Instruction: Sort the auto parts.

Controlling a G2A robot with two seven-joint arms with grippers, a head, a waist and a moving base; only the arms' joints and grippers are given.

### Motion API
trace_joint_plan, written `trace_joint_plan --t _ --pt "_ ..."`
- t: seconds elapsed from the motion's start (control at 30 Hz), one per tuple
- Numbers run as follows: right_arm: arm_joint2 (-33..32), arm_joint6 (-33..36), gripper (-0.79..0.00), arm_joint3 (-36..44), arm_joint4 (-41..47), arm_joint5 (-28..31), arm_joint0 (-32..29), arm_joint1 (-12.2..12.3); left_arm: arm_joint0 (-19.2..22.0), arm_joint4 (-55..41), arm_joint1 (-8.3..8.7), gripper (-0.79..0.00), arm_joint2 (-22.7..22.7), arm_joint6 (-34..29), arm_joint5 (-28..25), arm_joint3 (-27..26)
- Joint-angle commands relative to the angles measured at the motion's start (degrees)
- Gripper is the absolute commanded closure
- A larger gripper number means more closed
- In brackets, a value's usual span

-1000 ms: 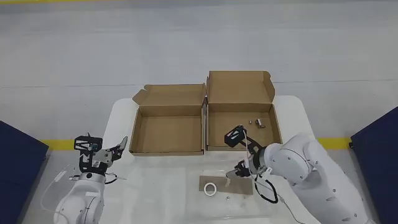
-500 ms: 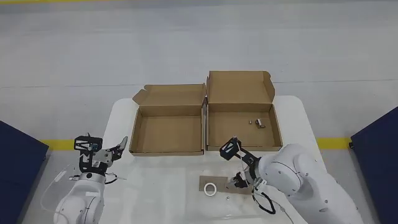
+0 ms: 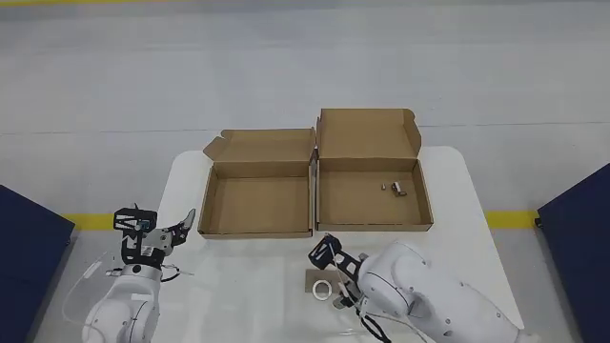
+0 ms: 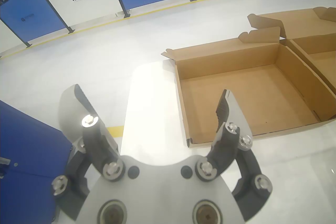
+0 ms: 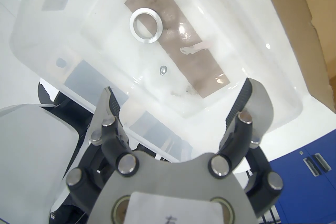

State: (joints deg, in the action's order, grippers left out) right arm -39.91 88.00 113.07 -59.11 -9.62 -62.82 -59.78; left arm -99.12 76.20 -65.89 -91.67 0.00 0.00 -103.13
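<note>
A silver ring [image 5: 146, 25] lies in a clear plastic tray [image 5: 236, 25] at the table's front, partly on a brown label [image 5: 181, 51]. A tiny metal nut [image 5: 163, 70] sits beside the label. My right gripper [image 5: 177, 86] hangs open just above the tray, a little short of both parts, holding nothing. In the top view the ring [image 3: 322, 290] shows just left of the right arm [image 3: 400, 291]. My left gripper [image 4: 151, 91] stands open and empty at the table's left edge, facing the left box [image 4: 228, 62].
Two open cardboard boxes stand side by side at the back of the table. The left box [image 3: 257, 233] has nothing in it. The right box [image 3: 374, 167] holds two small metal parts [image 3: 393, 189]. Blue partitions flank the table.
The right arm has swung left and toward the table's front, from the right box's front edge to above the tray beside the ring. The left arm has kept still.
</note>
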Motion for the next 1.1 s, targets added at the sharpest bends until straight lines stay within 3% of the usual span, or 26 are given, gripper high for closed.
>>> trace_joint_plan --t 0.0,1.07 --pt "2.0 0.0 -0.785 -0.4 0.8 -0.8 1.2 0.3 0.0 0.0 0.0 -0.785 0.0 0.0 0.0 0.0" --pt "6.7 -2.0 -0.785 -5.9 -3.1 0.6 -0.3 -0.8 0.0 0.0 0.0 -0.785 0.0 0.0 0.0 0.0"
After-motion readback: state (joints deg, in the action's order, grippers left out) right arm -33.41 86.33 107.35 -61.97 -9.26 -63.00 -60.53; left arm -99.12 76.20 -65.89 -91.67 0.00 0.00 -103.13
